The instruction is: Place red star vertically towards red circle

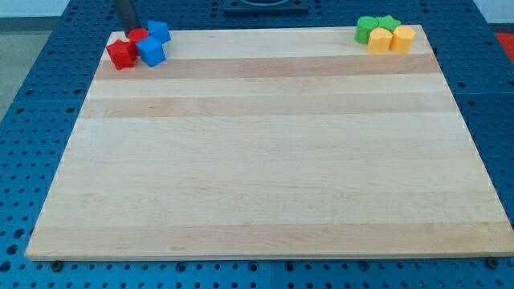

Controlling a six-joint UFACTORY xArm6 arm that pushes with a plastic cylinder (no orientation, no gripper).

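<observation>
Two red blocks: red star block (121,54) touches red round block (139,36).
Tip: my tip (131,30) touches the round one.
Fingers: none, just a rod.

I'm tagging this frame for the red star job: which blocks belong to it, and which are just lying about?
Job: red star; red circle; my tip, at the circle.
Lying about: two blue blocks; two green blocks; two yellow blocks.
</observation>
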